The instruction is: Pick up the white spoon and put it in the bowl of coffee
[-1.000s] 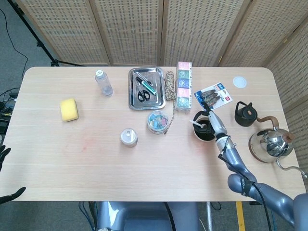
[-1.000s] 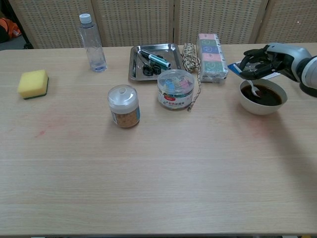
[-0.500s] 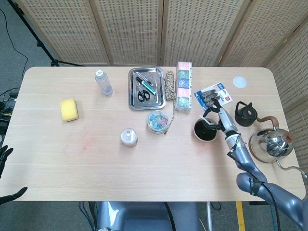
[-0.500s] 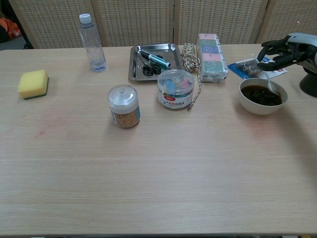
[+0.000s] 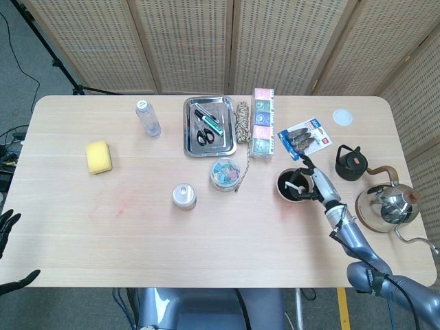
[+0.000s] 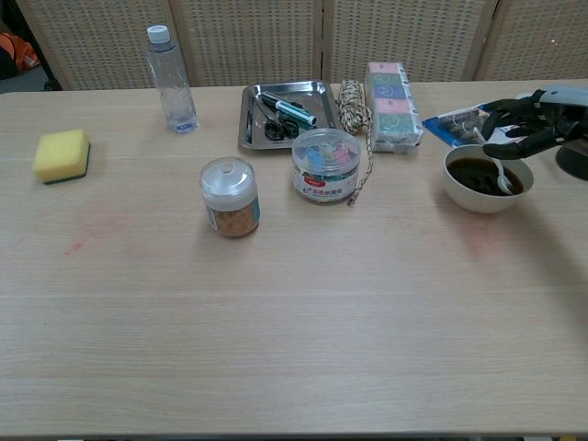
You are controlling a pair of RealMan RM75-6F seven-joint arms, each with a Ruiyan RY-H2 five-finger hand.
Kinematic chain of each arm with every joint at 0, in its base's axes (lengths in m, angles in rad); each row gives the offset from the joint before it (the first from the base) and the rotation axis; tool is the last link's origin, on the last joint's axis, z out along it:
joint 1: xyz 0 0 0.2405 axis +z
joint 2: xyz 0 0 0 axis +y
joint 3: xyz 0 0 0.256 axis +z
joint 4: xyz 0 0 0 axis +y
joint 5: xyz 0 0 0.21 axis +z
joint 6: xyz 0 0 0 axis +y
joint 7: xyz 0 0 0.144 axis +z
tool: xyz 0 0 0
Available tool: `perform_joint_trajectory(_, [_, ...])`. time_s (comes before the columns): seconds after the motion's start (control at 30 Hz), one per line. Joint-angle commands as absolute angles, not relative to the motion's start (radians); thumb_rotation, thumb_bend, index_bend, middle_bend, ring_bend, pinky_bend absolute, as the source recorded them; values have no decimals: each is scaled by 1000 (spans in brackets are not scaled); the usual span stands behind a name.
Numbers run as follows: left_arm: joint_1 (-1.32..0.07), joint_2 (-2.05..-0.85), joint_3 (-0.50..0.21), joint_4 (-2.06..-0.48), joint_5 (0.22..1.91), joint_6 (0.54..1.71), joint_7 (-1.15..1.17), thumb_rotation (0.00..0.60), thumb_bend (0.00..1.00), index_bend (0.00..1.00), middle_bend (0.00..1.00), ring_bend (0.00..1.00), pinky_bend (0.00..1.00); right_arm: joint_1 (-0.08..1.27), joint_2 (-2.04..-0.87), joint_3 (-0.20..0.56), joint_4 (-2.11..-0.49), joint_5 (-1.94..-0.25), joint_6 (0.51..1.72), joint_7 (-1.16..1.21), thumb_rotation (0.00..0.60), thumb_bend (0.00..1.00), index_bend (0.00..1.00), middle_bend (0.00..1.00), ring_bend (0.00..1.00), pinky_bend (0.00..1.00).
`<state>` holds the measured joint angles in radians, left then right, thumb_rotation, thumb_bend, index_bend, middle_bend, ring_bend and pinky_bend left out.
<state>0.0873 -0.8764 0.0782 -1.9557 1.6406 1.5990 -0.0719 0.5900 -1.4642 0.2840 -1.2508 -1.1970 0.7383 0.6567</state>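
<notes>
The white bowl of coffee stands at the right of the table. The white spoon lies in it, scoop end down in the coffee and handle held up in my right hand's fingers. That right hand hovers just right of the bowl with its fingers half closed around the spoon's handle. Of my left hand only dark fingers show at the lower left edge of the head view, apart and off the table.
A small black teapot and a metal kettle stand right of the bowl. A blue packet lies behind it. A tub of clips, a rope coil, a steel tray, a jar, a bottle and a sponge lie to the left.
The right hand carried the spoon from the bowl's left side across to its right and kept hold of it, stirring the coffee. The left hand barely moved.
</notes>
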Motion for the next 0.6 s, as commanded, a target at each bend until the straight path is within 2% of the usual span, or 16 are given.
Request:
perform_joint_trajectory(0.03, [88,-872,79,-1950,1643,1602,-85,600,0,0,0,0,0,602,-1493,288,-1254,-1195,742,649,600,611,575,0,0,0])
perform_joint_trajectory(0.33, [85,-867,76,-1948,1632,1596,-95,600,0,0,0,0,0,652,-1588,329,-1142,-1142,730,637,600,620,579,0,0,0])
perform_joint_trajectory(0.6, [85,-871,75,-1953,1630,1596,-86,600,0,0,0,0,0,649,-1576,342,-1102,-1142,733,648,600,620,580,0,0,0])
